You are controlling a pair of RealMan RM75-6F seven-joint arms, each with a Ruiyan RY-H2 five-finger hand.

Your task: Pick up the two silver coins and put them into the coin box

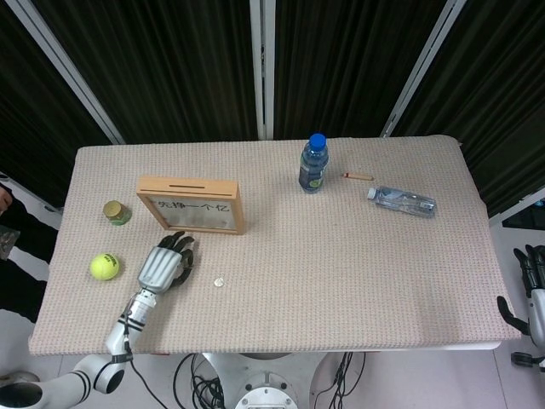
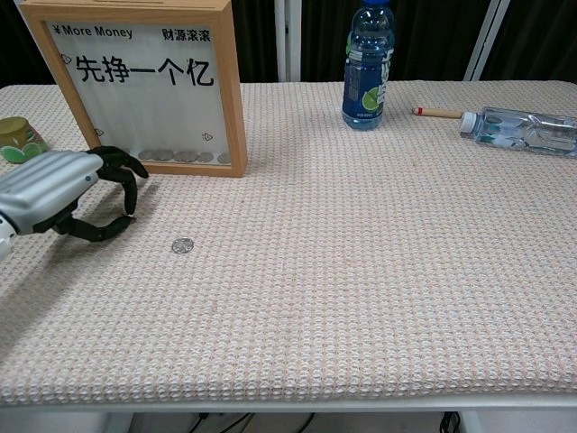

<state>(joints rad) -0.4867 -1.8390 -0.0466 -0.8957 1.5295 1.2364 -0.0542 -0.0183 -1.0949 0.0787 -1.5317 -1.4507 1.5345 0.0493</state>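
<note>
The wooden coin box point(image 1: 192, 204) point(image 2: 153, 81) stands upright at the table's left, with its slot on top and several coins behind its window. One silver coin point(image 1: 219, 281) point(image 2: 183, 244) lies flat on the cloth in front of it. My left hand point(image 1: 166, 260) point(image 2: 68, 191) is just left of that coin, below the box's front. Its thumb and a fingertip meet in a pinch, seemingly on the second silver coin, which is too small to make out. My right hand point(image 1: 532, 290) hangs off the table's right edge, fingers apart and holding nothing.
A green-lidded jar point(image 1: 115, 212) point(image 2: 18, 140) and a tennis ball point(image 1: 104, 267) sit left of the box. An upright blue-capped bottle point(image 1: 312, 164) point(image 2: 365, 68), a small stick point(image 1: 358, 176) point(image 2: 439, 112) and a lying clear bottle point(image 1: 402, 201) point(image 2: 523, 128) are at the far right.
</note>
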